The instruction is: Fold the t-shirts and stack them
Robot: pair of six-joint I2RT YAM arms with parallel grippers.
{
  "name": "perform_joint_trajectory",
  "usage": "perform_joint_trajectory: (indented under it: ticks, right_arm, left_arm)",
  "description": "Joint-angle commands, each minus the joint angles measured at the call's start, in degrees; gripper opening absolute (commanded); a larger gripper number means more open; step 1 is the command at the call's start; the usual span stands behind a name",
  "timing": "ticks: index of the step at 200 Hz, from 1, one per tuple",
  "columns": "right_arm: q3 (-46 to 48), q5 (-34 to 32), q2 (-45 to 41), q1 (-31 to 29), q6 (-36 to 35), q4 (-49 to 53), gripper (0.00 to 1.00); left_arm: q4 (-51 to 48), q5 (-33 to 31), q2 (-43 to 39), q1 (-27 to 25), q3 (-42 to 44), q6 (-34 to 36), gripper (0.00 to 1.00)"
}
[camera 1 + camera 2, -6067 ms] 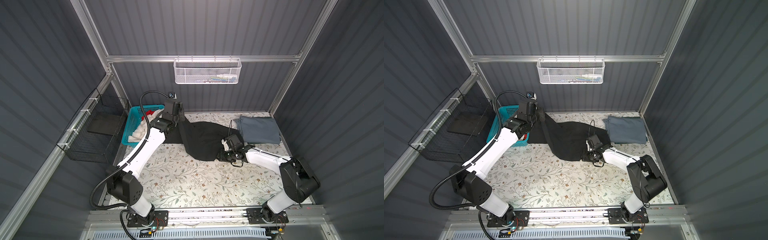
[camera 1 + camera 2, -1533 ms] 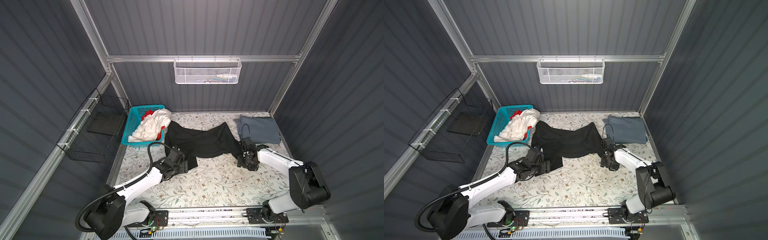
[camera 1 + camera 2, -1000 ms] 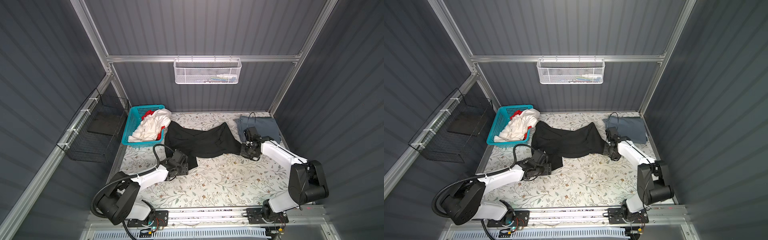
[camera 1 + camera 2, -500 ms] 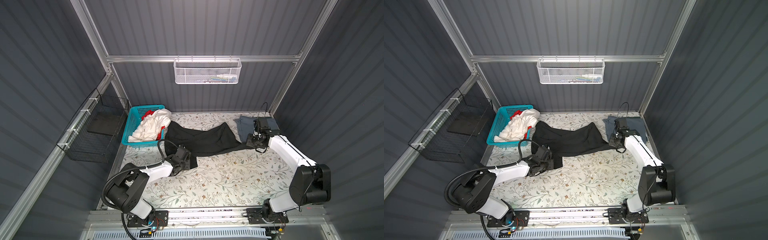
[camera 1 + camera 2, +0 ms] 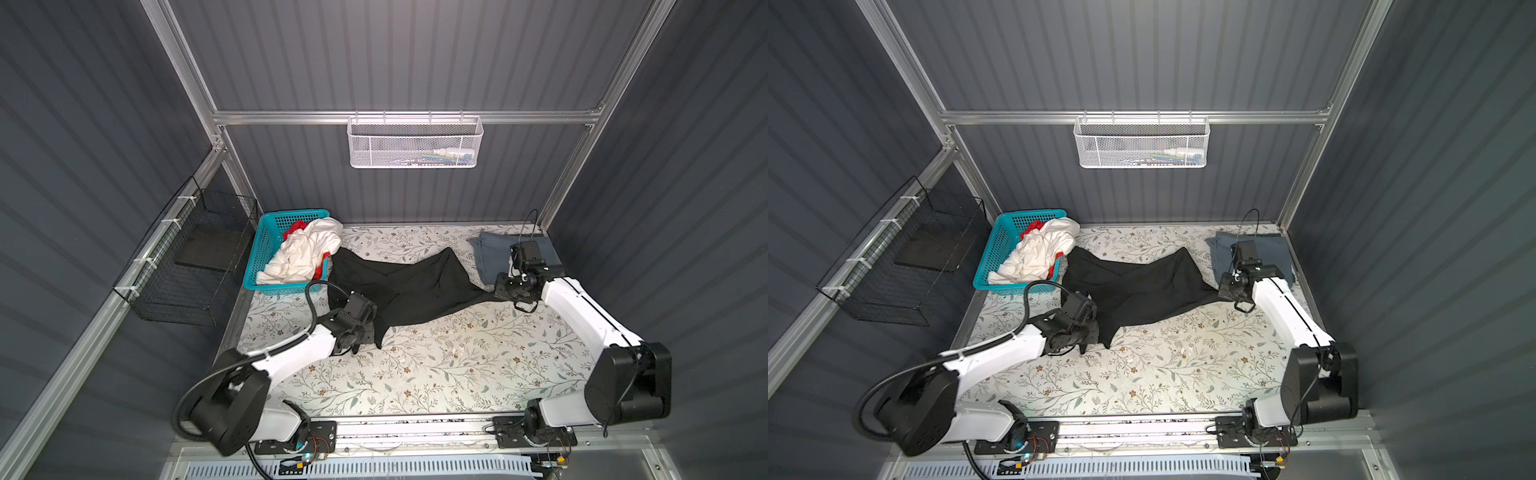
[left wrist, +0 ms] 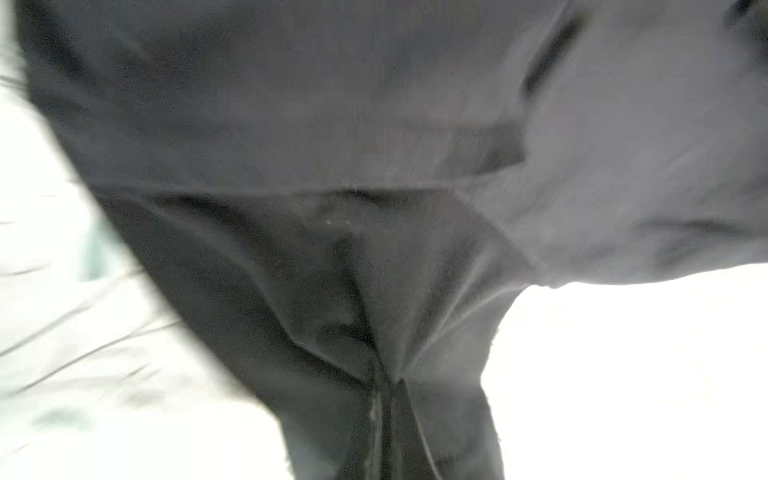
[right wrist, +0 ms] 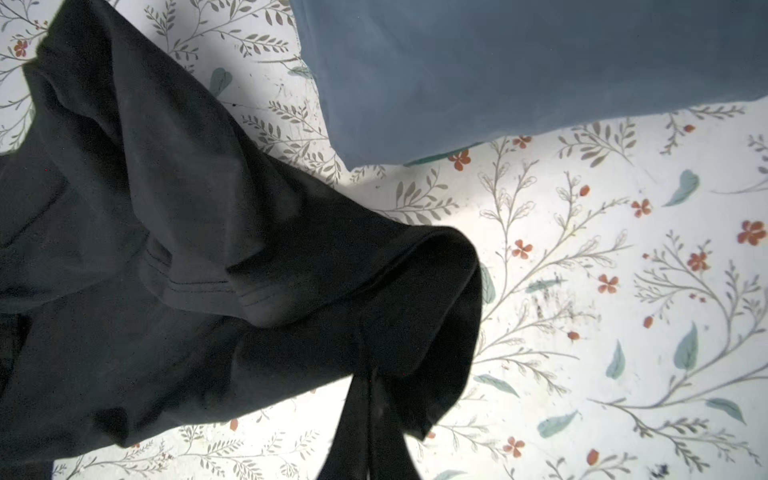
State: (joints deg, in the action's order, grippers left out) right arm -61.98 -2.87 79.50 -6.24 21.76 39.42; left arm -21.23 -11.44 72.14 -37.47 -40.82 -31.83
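The black t-shirt [image 5: 399, 286] [image 5: 1133, 291] lies crumpled and stretched across the floral table in both top views. My left gripper [image 5: 371, 329] [image 5: 1097, 329] is shut on its near left corner; black cloth [image 6: 332, 166] fills the left wrist view, pinched at the gripper [image 6: 386, 399]. My right gripper [image 5: 497, 291] [image 5: 1221, 291] [image 7: 370, 384] is shut on the shirt's right corner [image 7: 415, 311]. A folded slate blue-grey t-shirt [image 5: 490, 253] [image 7: 498, 70] lies just behind it. White [image 5: 307, 253] and red [image 5: 297, 226] t-shirts are piled in the basket.
The teal basket [image 5: 266, 245] stands at the back left, touching the black shirt's edge. A black wire rack [image 5: 187, 266] hangs on the left wall and a white mesh basket [image 5: 415, 143] on the back wall. Bare floral table [image 5: 436, 365] lies in front.
My left gripper has shut on the black shirt's near corner. The right gripper has carried its corner back and to the right, drawing the shirt out.
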Motion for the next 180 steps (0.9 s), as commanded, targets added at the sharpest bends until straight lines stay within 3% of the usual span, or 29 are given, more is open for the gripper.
perform_joint_trajectory:
  ticks: [1, 45, 97, 107, 116, 120, 127, 130, 145, 152, 158, 180]
  right_arm:
    - [3.5, 0.8, -4.7, 0.2, 2.5, 2.9, 0.0]
    - [12.3, 2.4, -14.0, -1.4, 7.7, 4.5, 0.0]
    - [22.3, 0.9, -24.9, -9.9, 18.3, 4.8, 0.0]
    - [24.1, 0.8, -26.3, -11.5, 20.4, 4.9, 0.06]
    - [25.8, 0.0, -27.6, -12.6, 22.5, 5.1, 0.25]
    - [26.5, -0.1, -28.3, -12.9, 23.4, 5.1, 0.36]
    - [27.7, 0.0, -29.5, -13.4, 24.5, 4.6, 0.41]
    - [28.1, 0.1, -29.9, -13.4, 24.8, 4.4, 0.41]
    - [29.0, 0.2, -32.1, -13.5, 25.9, 4.1, 0.49]
    - [28.8, -0.1, -32.6, -13.5, 26.0, 4.3, 0.56]
    - [28.5, -0.3, -32.8, -13.5, 25.9, 4.5, 0.56]
    - [26.1, -1.4, -30.8, -13.7, 24.5, 5.1, 0.56]
  left_arm:
    - [-9.7, -5.1, -9.5, -0.3, 0.2, -2.6, 0.0]
    - [-14.2, -4.4, -18.5, -0.3, 2.7, -4.9, 0.0]
    - [-16.9, -3.4, -28.8, -0.3, 8.8, -9.9, 0.0]
    - [-18.2, -4.0, -30.6, -0.4, 9.3, -10.5, 0.0]
    - [-19.1, -4.7, -32.0, -0.4, 9.6, -11.1, 0.0]
    - [-19.5, -4.8, -32.5, -0.4, 9.7, -11.5, 0.12]
    - [-19.8, -5.0, -33.3, -0.4, 9.9, -11.9, 0.46]
    - [-19.9, -5.0, -33.7, -0.3, 9.9, -12.0, 0.51]
    - [-20.0, -4.9, -35.1, -0.3, 9.9, -12.2, 0.55]
    - [-20.1, -5.3, -35.7, -0.4, 9.8, -12.3, 0.61]
    - [-20.7, -6.0, -36.0, -0.4, 9.4, -12.6, 0.66]
    - [-22.3, -9.2, -35.8, -0.4, 7.9, -12.7, 0.71]
